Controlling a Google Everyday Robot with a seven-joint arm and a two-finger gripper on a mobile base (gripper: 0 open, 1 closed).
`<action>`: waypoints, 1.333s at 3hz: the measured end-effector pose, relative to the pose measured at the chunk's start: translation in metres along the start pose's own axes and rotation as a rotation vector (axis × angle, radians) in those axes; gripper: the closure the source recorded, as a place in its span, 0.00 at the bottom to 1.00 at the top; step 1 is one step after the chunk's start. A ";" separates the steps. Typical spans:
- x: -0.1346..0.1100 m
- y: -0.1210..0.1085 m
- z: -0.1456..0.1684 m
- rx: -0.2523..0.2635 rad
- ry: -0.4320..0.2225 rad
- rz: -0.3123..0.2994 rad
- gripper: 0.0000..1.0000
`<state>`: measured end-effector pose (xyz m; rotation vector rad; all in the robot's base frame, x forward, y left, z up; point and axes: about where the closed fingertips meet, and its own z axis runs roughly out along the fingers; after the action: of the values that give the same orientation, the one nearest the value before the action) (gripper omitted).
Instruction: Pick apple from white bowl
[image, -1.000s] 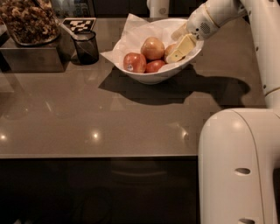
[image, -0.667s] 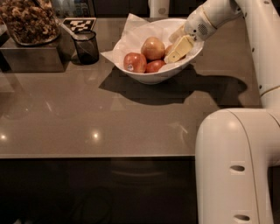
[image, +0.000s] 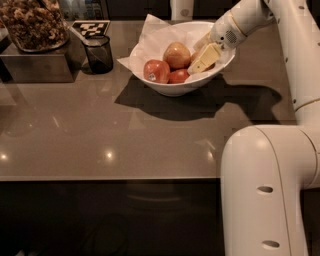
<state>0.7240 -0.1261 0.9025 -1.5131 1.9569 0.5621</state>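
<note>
The white bowl (image: 175, 89) stands at the back middle of the brown counter, lined with white paper. A golden-yellow apple with an orange-red blush (image: 177, 54) lies in its middle. A deep red apple with a small sticker (image: 156, 71) and another red apple (image: 178, 76) lie in front of it. My gripper (image: 199, 55) reaches down from the upper right into the right side of the bowl, right beside the yellow apple. It covers most of a further apple, of which an orange-red bit (image: 213, 65) shows.
A small dark glass cup (image: 98, 53) stands left of the bowl. A metal box with a jar of brown snacks (image: 34, 25) is at the far left, and a black-and-white marker tag (image: 90, 28) lies behind the cup. My white arm segment (image: 270, 190) fills the lower right.
The gripper stays in the right side of the bowl at almost the same place. The apples have shifted slightly right with the bowl. The white arm segment in front has shifted slightly left.
</note>
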 end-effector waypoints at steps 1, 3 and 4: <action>0.002 -0.001 0.002 -0.002 0.003 0.006 0.26; -0.008 -0.003 -0.003 0.027 0.037 -0.025 0.68; -0.015 -0.003 -0.006 0.041 0.052 -0.045 0.92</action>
<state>0.7282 -0.1202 0.9169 -1.5568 1.9567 0.4652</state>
